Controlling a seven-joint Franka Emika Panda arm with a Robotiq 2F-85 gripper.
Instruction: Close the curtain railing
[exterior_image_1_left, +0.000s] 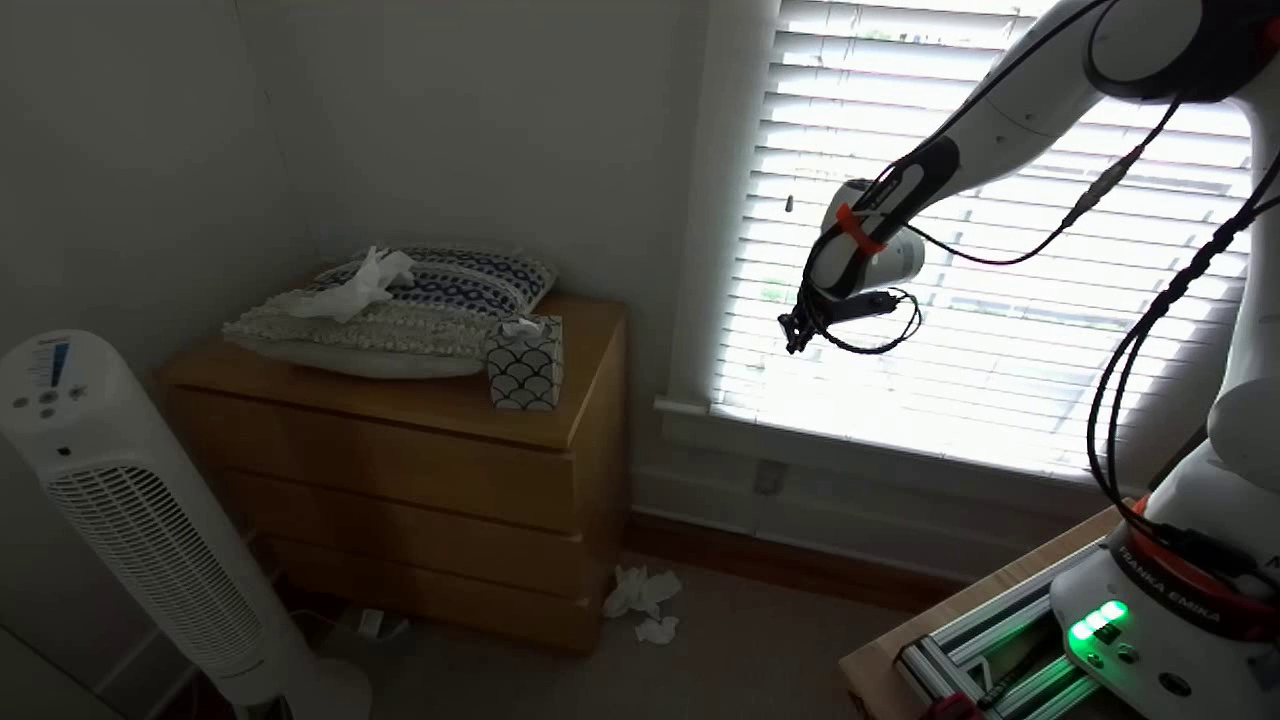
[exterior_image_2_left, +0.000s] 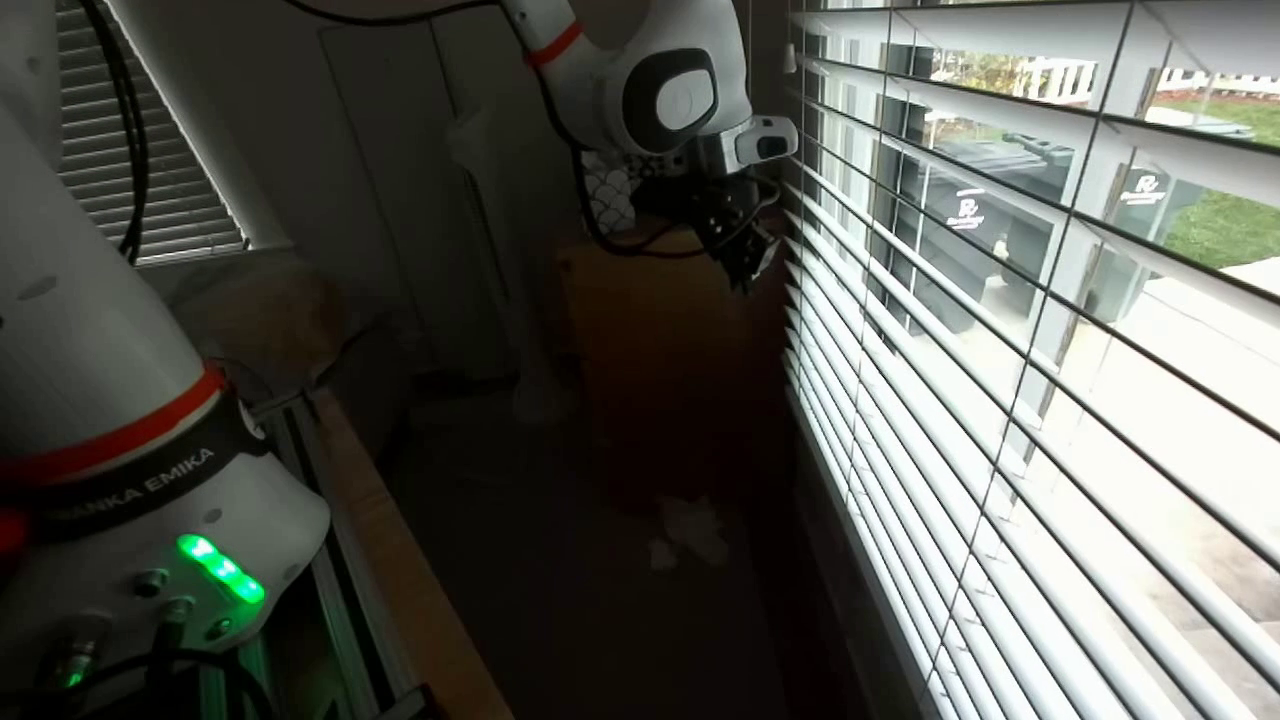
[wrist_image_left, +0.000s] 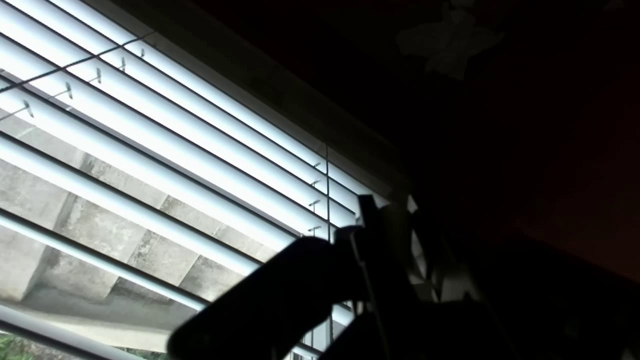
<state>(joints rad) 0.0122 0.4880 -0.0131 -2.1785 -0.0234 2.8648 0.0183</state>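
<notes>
Nearest in an exterior view, a white tower fan (exterior_image_1_left: 150, 540) stands at left, and the robot's base (exterior_image_1_left: 1160, 630) sits on a wooden table (exterior_image_1_left: 880, 660) at right. Beyond the fan, a wooden dresser (exterior_image_1_left: 400, 440) bears cushions (exterior_image_1_left: 460, 285) and a patterned tissue box (exterior_image_1_left: 525, 375); crumpled tissues (exterior_image_1_left: 640, 590) lie on the floor (exterior_image_1_left: 770, 650) beside it. The dark fingers (wrist_image_left: 369, 220) are near the white slat blinds (exterior_image_1_left: 985, 330); I cannot tell whether they are clenched or released. The blinds hang lowered at the back, daylight showing between slats.
</notes>
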